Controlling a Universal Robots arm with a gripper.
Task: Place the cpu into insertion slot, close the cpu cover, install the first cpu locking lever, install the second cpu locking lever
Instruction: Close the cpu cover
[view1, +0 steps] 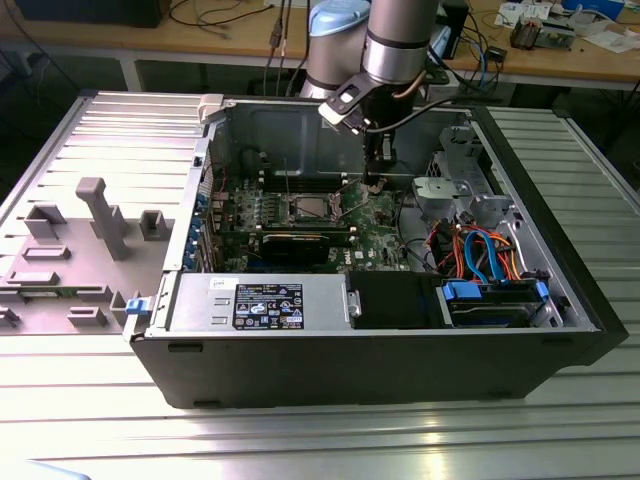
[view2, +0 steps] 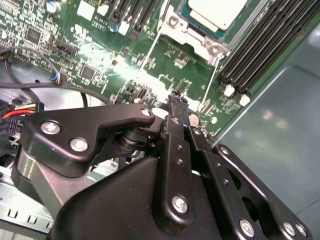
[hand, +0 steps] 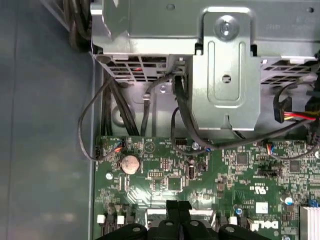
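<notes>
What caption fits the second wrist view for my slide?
Gripper, jaws shut, poised over the green motherboard near the cpu.

Even soft light, patchy glare

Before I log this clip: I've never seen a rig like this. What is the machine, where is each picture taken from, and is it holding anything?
The machine is a single robot arm with a gripper at its end. It reaches into an open computer case that lies on a metal table. The exterior view comes from a camera standing off the arm. Both wrist views come from cameras riding on the arm, looking past the gripper at the green motherboard. In the second wrist view the cpu sits in place, and the cpu cover appears to be down around it. The gripper is shut, close to the board near the cpu, with nothing visible in it.
</notes>
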